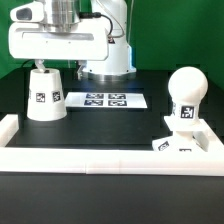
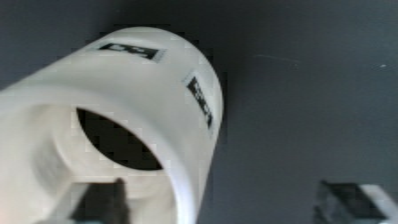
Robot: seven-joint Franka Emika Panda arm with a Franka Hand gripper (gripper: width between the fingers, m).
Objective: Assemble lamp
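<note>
The white cone shade [image 1: 43,95] stands on the black table at the exterior view's left, narrow end up. My gripper [image 1: 45,66] hangs just above its top. In the wrist view the shade [image 2: 134,110] fills much of the picture with its dark opening showing. My gripper [image 2: 222,205] is open. One finger [image 2: 98,200] is inside the shade's top opening and the other [image 2: 356,200] is over bare table beside the shade. The round-headed bulb [image 1: 185,92] stands upright on the flat square base [image 1: 178,143] at the exterior view's right.
The marker board [image 1: 105,100] lies flat behind the shade, toward the middle. A long white rail [image 1: 100,158] runs along the front edge, with short rails at the left end [image 1: 8,128] and by the base. The robot's white pedestal [image 1: 105,55] stands at the back.
</note>
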